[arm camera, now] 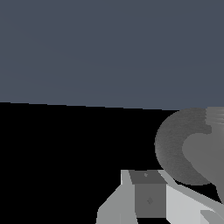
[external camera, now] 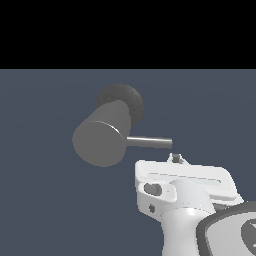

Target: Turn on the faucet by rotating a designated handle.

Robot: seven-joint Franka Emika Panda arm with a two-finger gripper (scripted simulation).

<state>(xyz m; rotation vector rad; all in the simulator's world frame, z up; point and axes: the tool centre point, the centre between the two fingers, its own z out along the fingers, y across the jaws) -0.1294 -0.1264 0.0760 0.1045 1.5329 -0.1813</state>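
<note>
One gripper point(external camera: 175, 158) sits just beneath the tip of the handle point(external camera: 149, 142), which projects from the faucet point(external camera: 102, 137) toward the exterior view's right; its jaw spread cannot be told. Contact so near the tip risks slipping off during rotation.

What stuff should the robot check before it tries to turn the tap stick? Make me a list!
1. Handle in sight: ok, the thin rod sticks out of the faucet toward the exterior view's right.
2. Nothing in the way of the handle: ok, no other object shows near it.
3. Gripper close to the handle: ok, its fingertips show just under the rod's free end in the exterior view.
4. Gripper touching the handle: not ok, a small gap shows between them.
5. Fingers open wide enough for the rod: cannot tell, the hand hides most of them.
6. Gripper at the same depth as the rod: cannot tell, the wrist view shows only the round base and part of the faucet's body.
</note>
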